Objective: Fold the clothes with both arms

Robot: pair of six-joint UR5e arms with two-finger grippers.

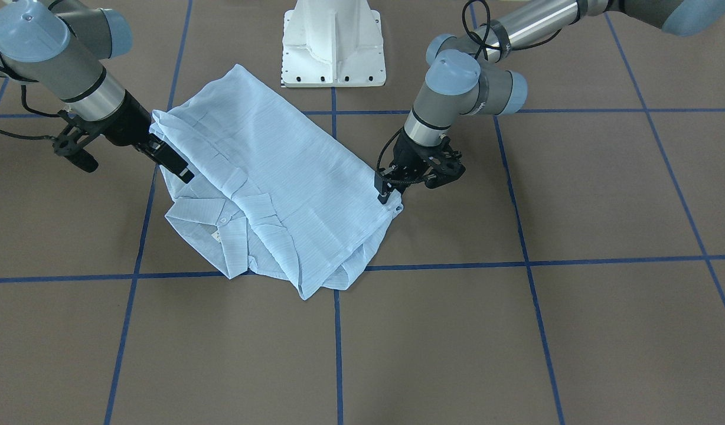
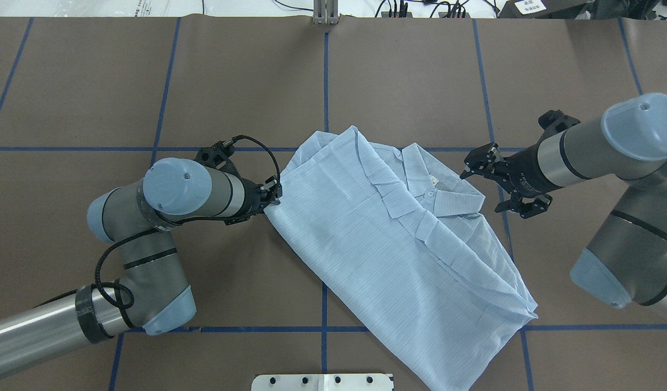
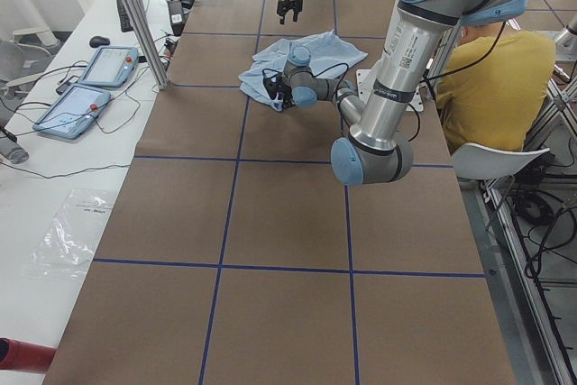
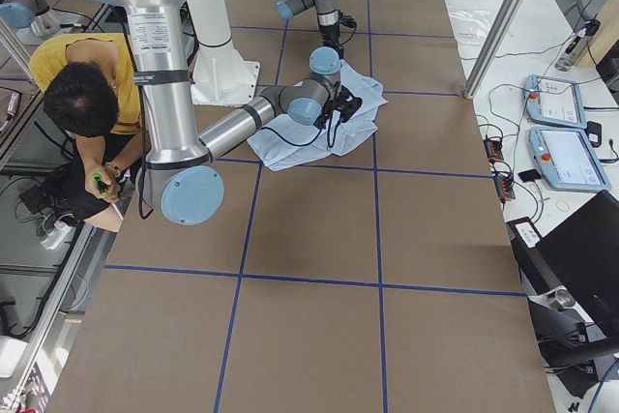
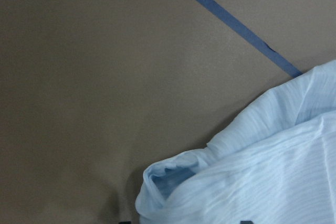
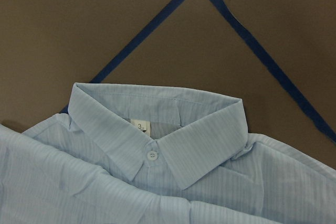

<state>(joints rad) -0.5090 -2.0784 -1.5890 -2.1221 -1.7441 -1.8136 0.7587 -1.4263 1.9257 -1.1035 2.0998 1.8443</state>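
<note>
The light blue striped shirt (image 1: 280, 177) lies folded in a slanted oblong on the brown table, collar and top button up, as the overhead view (image 2: 393, 244) shows. My left gripper (image 1: 387, 193) is low at the shirt's folded edge, also in the overhead view (image 2: 274, 196). The left wrist view shows its fingertips wide apart at the bottom edge, with the cloth (image 5: 262, 171) lying slack between them. My right gripper (image 2: 472, 165) hovers open and empty just off the collar side (image 1: 176, 165). The right wrist view shows only the collar (image 6: 157, 140), no fingers.
The white pedestal base (image 1: 333, 53) stands just behind the shirt. Blue tape lines (image 2: 325, 98) grid the table. A person in yellow (image 3: 500, 69) sits beside the table. Two teach pendants (image 3: 90, 78) lie on a side bench.
</note>
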